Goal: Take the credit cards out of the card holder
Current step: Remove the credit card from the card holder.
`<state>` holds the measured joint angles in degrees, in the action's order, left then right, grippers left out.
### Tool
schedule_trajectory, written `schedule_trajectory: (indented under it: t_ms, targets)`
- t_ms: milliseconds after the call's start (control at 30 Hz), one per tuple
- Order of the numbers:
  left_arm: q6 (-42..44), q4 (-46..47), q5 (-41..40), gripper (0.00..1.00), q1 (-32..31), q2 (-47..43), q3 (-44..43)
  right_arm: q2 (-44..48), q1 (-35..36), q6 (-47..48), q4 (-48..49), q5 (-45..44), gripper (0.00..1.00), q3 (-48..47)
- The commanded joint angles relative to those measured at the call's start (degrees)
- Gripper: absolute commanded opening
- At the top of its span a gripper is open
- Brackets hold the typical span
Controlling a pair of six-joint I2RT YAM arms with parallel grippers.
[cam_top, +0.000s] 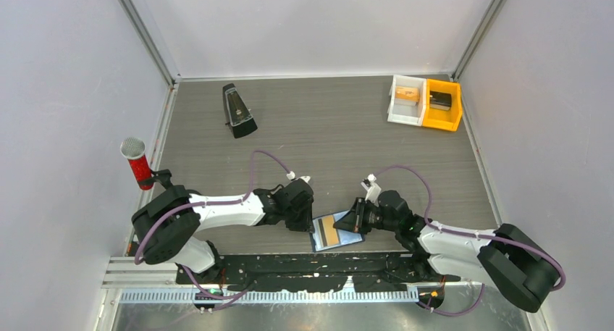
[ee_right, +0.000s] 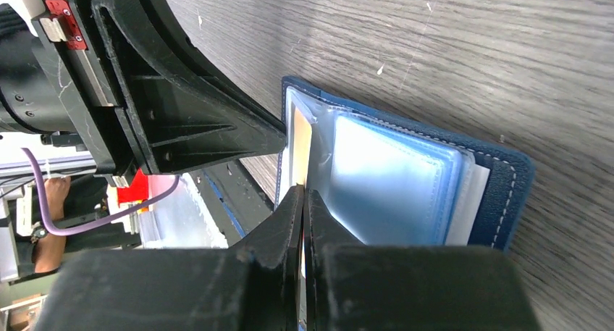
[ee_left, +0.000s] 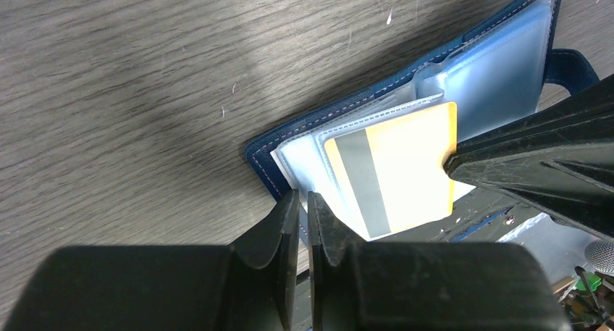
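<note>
Right claw (ee_right: 303, 193) is pressed together on the edge of the orange-yellow card (ee_left: 413, 164), fingertips meeting with the thin card between them. Left claw (ee_left: 304, 200) is nearly together, only a slit between the fingers, pinching the left edge of the card holder (ee_left: 261, 153). The two claws face each other tip to tip across the holder.

Pose: left arm (cam_top: 217, 211) lies low, forearm stretched toward the middle. Right arm (cam_top: 449, 237) mirrors it from the other side, also low. Both wrists meet just ahead of the bases.

Card holder lies open and flat on the table (cam_top: 326, 143) at its near edge, between the claws, with clear and light blue sleeves fanned up inside. The card sticks partway out of a sleeve (grey stripe showing).

Counts: two arms, one card holder, one card that I can make out. At the far side are one black metronome (cam_top: 237, 111) and two bins side by side, one white bin (cam_top: 405, 119) holding a tan block (cam_top: 407, 94) and one yellow bin (cam_top: 443, 121) holding a dark item (cam_top: 439, 99). One red microphone (cam_top: 136, 161) stands at the left wall.
</note>
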<state>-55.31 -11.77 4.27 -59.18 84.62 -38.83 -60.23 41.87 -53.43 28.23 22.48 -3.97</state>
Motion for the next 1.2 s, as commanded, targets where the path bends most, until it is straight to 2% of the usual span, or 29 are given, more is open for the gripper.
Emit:
schedule_trajectory:
  t_ms: [0, 100, 267, 433, 533, 733, 1033, 1167]
  targets:
    - [0.99, -2.16, -2.27, 0.12, -0.15, 1.76, 1.64, 2.12, -0.23, 2.0, -1.78, -0.68, 0.05, -1.52]
    - [1.11, -1.79, -2.02, 0.12, -0.15, 1.82, 1.65, 0.22, -0.29, 0.63, 1.87, 2.17, 0.05, -1.22]
    - [1.08, -1.81, -2.07, 0.12, -0.13, 1.65, 1.65, -5.74, -0.29, -5.26, 15.96, 9.5, 0.05, 0.08]
    - [1.17, -2.35, -2.29, 0.12, -0.13, 1.26, 1.56, -9.49, -0.31, -6.81, 22.58, 10.17, 0.09, 1.58]
    - [1.23, -2.37, -2.32, 0.12, -0.14, 1.23, 1.64, -10.15, -0.38, -6.85, 24.05, 9.83, 0.05, 2.51]
    - [1.87, -3.5, -3.05, 0.11, -0.15, 2.23, 0.83, -7.41, -0.9, -4.55, 15.86, 6.01, 0.05, 1.86]
    - [1.43, -1.98, -2.82, 0.11, -0.14, 2.22, 1.78, 9.23, -1.1, 3.45, -12.22, -2.38, 0.05, -3.33]
    - [1.97, -1.92, -2.46, 0.11, -0.1, 2.98, 0.96, 10.93, -1.32, 4.77, -14.38, -2.1, 0.05, -4.74]
